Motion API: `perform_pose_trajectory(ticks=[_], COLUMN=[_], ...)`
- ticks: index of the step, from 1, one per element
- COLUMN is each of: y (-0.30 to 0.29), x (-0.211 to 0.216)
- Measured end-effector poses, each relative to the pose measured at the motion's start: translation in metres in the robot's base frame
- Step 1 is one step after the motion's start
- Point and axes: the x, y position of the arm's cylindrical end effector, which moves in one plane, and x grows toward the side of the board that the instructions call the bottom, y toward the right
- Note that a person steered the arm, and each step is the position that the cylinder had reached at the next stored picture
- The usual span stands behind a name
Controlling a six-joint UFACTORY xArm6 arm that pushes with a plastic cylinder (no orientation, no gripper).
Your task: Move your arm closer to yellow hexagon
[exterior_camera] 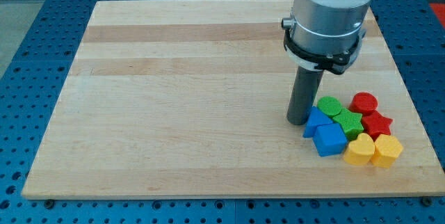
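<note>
The yellow hexagon (387,150) lies at the lower right of the wooden board (174,99), at the right end of a tight cluster of blocks. A yellow heart (359,149) touches its left side. My tip (298,121) stands on the board at the cluster's left edge, right beside the blue triangle (315,121) and the green cylinder (329,106). The tip is well to the left of and a little above the yellow hexagon, with the cluster between them.
The cluster also holds a blue cube (329,140), a green star (348,122), a red cylinder (363,103) and a red star (377,124). The board's right edge runs close past the hexagon. The arm's grey body (328,15) hangs over the upper right.
</note>
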Motion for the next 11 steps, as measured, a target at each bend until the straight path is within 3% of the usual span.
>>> perform_pose_trajectory(ticks=[1,3,4,6,11], y=[0.000,-0.071,-0.094,-0.045,0.191], x=[0.000,0.003,0.031,0.111,0.102])
